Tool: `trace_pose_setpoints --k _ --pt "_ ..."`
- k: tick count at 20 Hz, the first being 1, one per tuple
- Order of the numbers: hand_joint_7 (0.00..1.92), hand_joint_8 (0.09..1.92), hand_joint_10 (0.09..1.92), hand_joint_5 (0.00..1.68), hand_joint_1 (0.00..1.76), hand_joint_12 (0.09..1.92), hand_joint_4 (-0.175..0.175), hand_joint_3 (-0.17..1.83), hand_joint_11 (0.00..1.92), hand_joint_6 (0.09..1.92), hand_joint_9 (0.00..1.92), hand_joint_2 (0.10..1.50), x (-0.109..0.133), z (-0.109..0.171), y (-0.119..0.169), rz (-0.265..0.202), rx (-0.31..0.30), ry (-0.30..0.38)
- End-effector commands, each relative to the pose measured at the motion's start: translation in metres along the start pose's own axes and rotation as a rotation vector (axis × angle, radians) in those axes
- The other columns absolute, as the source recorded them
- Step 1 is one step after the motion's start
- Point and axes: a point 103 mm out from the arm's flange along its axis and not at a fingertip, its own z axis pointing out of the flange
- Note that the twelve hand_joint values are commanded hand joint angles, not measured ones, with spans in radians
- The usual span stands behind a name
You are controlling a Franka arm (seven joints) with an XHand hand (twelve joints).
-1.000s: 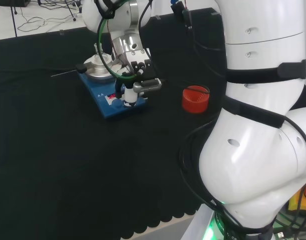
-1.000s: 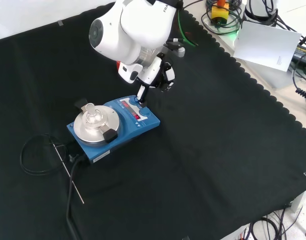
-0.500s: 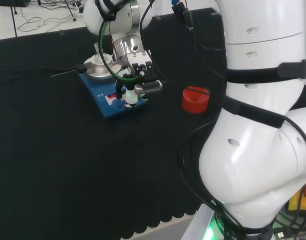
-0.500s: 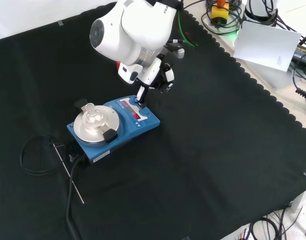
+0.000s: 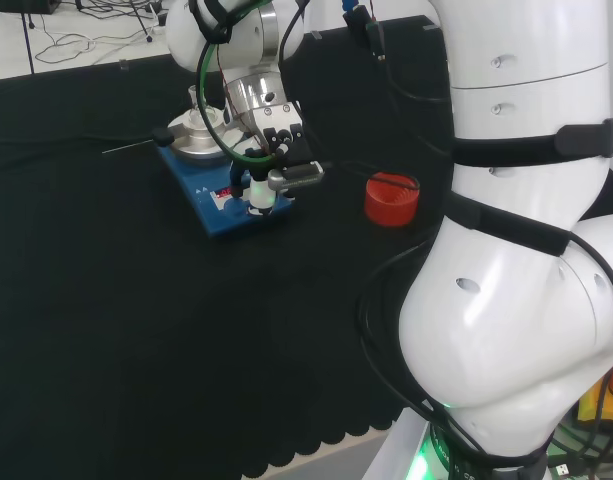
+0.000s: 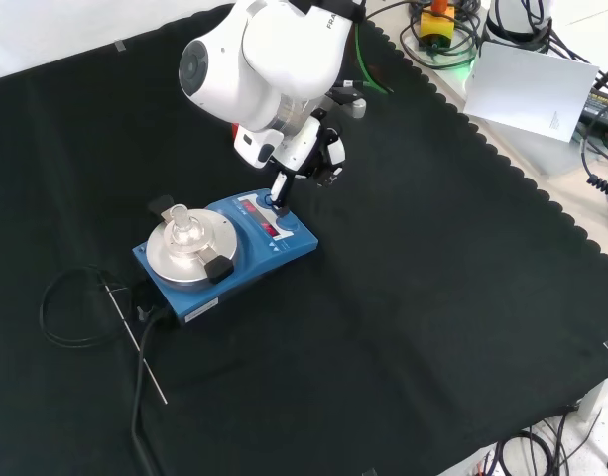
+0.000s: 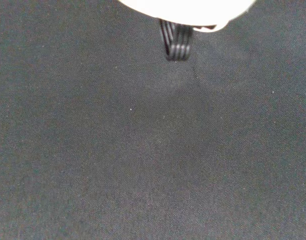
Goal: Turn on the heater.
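Note:
The heater is a flat blue box with a round silver plate and a lit red display on its front panel. A small clear glass piece stands on the plate. My hand hovers over the panel's end. One straight finger points down onto a round knob there, the thumb sticks out sideways, and the other fingers are tucked back. Nothing is held.
A red ribbed ring stands on the cloth right of the heater in the head view. A black cable and a thin rod lie beside the heater. The wrist view looks down on bare black cloth.
The hand has shifted slightly over the panel, and its straight finger stays down on the knob. The heater has not moved.

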Motion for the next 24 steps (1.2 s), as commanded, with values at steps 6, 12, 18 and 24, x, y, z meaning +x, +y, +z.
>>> trace_pose_setpoints --k 6,12,18,24 --pt "1.71 1.47 1.39 0.21 1.42 1.27 -0.106 1.06 1.36 0.71 1.75 0.67 0.0010 0.0014 0.0017 -0.007 -0.008 0.008" --pt "1.71 1.46 1.39 0.22 1.42 1.27 -0.105 1.06 1.36 0.71 1.75 0.67 0.0007 0.0034 0.0019 -0.007 -0.005 0.006" --pt "1.72 1.46 1.39 0.22 1.42 1.28 -0.105 1.06 1.36 0.70 1.75 0.67 0.0029 0.0059 0.0033 -0.001 0.003 -0.004" --pt "1.72 1.46 1.39 0.22 1.42 1.28 -0.104 1.06 1.36 0.71 1.75 0.67 0.0016 0.0077 0.0051 -0.003 0.004 0.005"
